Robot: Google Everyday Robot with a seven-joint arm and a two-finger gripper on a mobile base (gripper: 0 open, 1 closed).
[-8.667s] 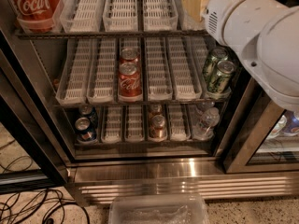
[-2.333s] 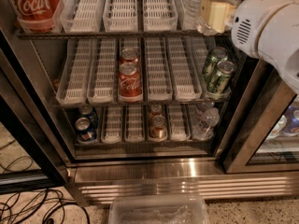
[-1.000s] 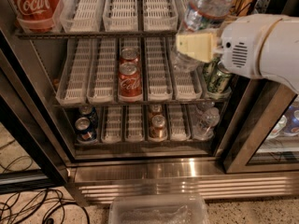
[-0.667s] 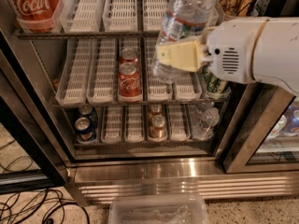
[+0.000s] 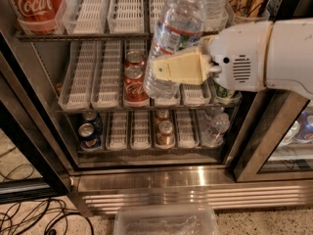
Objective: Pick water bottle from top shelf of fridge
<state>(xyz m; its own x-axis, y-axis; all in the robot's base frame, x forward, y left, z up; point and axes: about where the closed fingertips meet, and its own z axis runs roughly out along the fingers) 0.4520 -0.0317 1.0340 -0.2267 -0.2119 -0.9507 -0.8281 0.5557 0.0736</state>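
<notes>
White arm (image 5: 274,55) level, tool (image 5: 166,67) clamping water bottle (image 5: 176,21) (tilted) before fridge (image 5: 146,177).

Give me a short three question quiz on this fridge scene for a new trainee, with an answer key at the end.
1. True or false: the water bottle stands in a lane of the top shelf.
2. What stands at the left end of the top shelf? A) a red Coca-Cola bottle B) a milk carton C) a blue can
3. Which rack holds the two red cans, one behind the other?
Key:
1. False: the gripper is shut on it, holding it tilted in front of the fridge.
2. A
3. The middle rack.
</notes>
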